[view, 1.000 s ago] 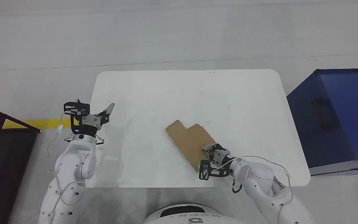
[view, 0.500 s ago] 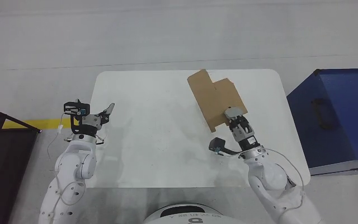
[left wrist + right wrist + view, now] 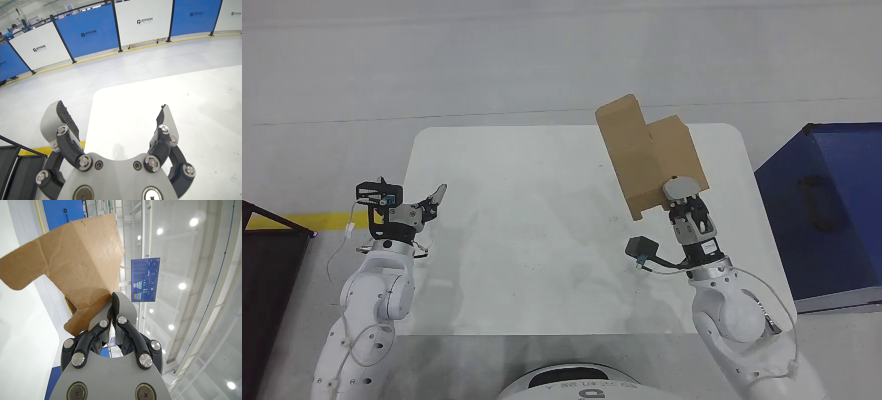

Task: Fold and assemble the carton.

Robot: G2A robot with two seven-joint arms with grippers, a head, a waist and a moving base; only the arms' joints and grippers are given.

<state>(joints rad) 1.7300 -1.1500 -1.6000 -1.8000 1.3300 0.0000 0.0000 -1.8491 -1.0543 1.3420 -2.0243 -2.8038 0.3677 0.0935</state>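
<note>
A flattened brown carton (image 3: 647, 158) is held up in the air over the far right part of the white table (image 3: 532, 230). My right gripper (image 3: 680, 190) is shut on the carton's near edge. In the right wrist view the carton (image 3: 75, 260) rises from the shut right gripper (image 3: 112, 303), with its flaps spread toward the ceiling. My left gripper (image 3: 432, 198) stands open at the table's left edge, far from the carton. The left wrist view shows the left gripper (image 3: 111, 115) with its ribbed pads (image 3: 65, 117) wide apart and nothing between them.
A dark blue bin (image 3: 827, 215) stands on the floor to the right of the table. A black frame (image 3: 267, 270) and a yellow floor line (image 3: 312, 220) lie beyond the left edge. Blue and white partition panels (image 3: 94, 32) stand in the room behind.
The right arm has lifted the carton from lying flat near the table's front edge and carried it up toward the far right. The left arm has kept still.
</note>
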